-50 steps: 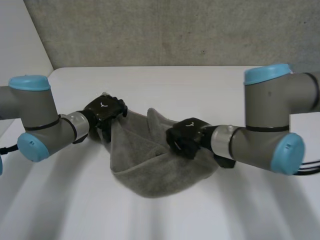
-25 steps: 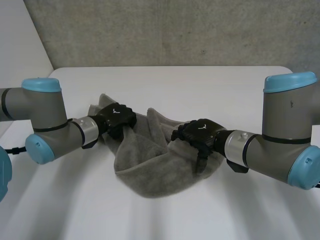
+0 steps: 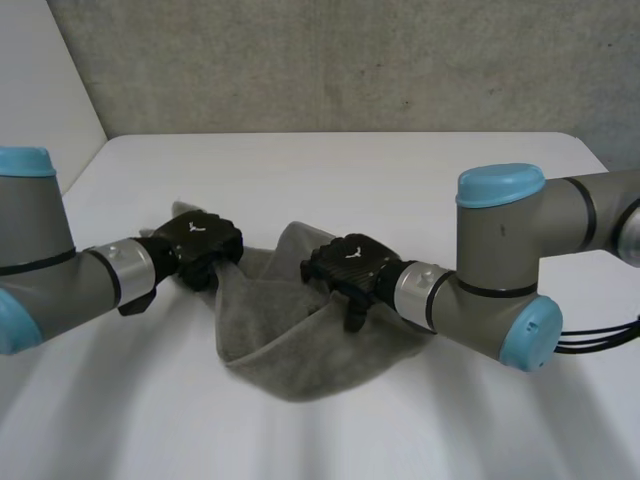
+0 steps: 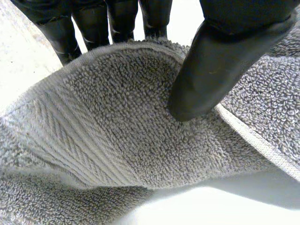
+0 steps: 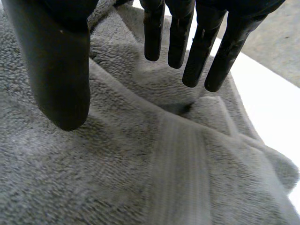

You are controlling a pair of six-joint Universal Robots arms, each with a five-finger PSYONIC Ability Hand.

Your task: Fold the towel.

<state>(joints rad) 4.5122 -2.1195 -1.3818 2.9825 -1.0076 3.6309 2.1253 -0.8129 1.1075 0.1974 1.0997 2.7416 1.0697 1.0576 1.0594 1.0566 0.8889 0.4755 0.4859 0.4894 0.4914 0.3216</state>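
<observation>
At the middle of the counter (image 3: 400, 170), toward 6 o'clock: towel (image 3: 290, 340), grey terry, bunched, with a raised peak between the hands and a slack belly sagging to 6 o'clock.

Risk 1: one-sided hold. Only one edge is pinched, so a pull would likely drag the cloth into a rope rather than lay a flat fold.

Risk 2: slip. The pinch sits close to the hem; the weight of the belly could pull it free.

Risk 3: snag. Unclosed fingers above loose folds may rake and crumple them.

Left robot hand (image 3: 200, 240): at the towel's 10 o'clock corner, thumb (image 4: 211, 70) pressed on the hem against the fingers (image 4: 61, 33) behind it, gripping the cloth.

Right robot hand (image 3: 350, 268): at the towel's 1 o'clock, palm down over the folds, fingers (image 5: 197, 47) straight and spread, holding nothing.
</observation>
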